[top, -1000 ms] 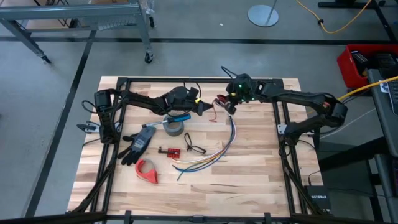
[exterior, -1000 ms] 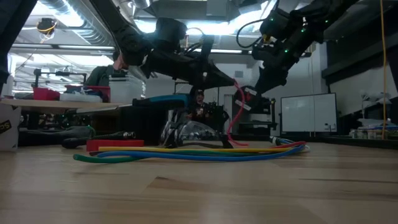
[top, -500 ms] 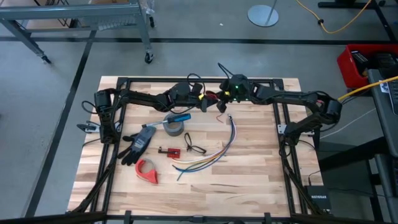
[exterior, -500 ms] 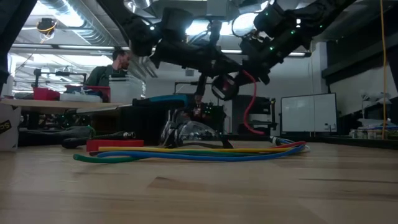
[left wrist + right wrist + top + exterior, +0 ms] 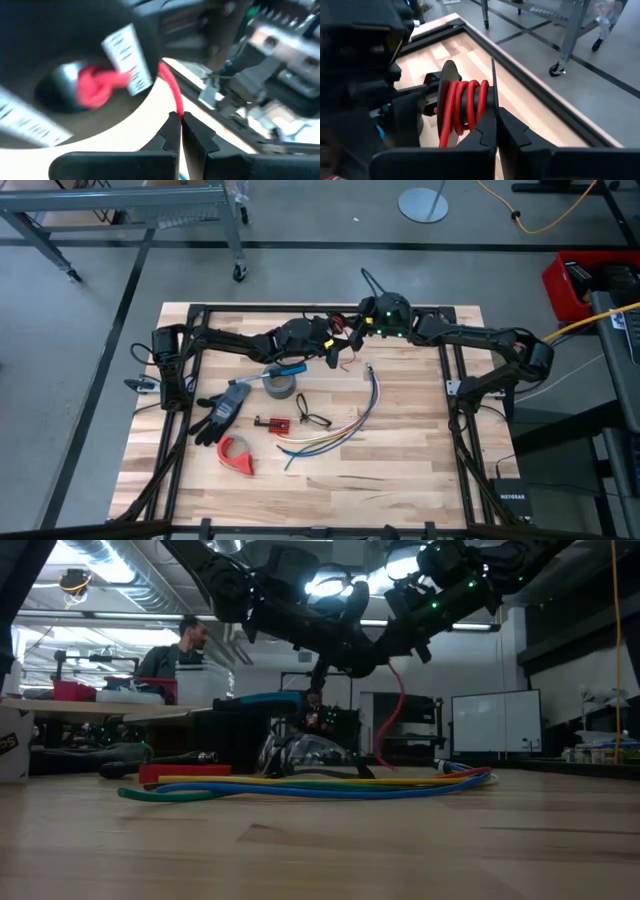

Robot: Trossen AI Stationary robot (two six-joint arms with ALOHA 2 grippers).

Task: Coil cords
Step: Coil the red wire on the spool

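The red wire (image 5: 346,340) is lifted between my two grippers near the table's far edge. My left gripper (image 5: 179,117) is shut on one strand. My right gripper (image 5: 495,107) is shut just beside it, where several red turns (image 5: 465,105) wrap a dark bar. In the low view a loose length of the wire (image 5: 400,710) hangs from the grippers toward the table. In the high view my left gripper (image 5: 334,351) and right gripper (image 5: 352,331) nearly touch. My left gripper pinches a single strand of the red wire (image 5: 176,106) between its fingertips. The strand runs on from the tips, drawn straight, toward the right gripper, clear of the table. My right gripper's shut fingertips close at the end turn of the red coil (image 5: 482,100). The fingers hide whether a strand lies between them. The coil is lifted clear of the table.
On the table lie a bundle of multicoloured wires (image 5: 345,425), a small black looped cord (image 5: 312,418), a grey tape roll (image 5: 280,385), a blue-handled screwdriver (image 5: 290,368), a black glove (image 5: 222,412) and a red tape dispenser (image 5: 237,455). A person (image 5: 190,640) sits beyond the table.
Both grippers have risen a little and drawn close together toward the table's far edge. My right gripper has tipped up nearer to level, and my left gripper has rolled. The red wire's slack loop between them has been taken up; a strand still hangs below.
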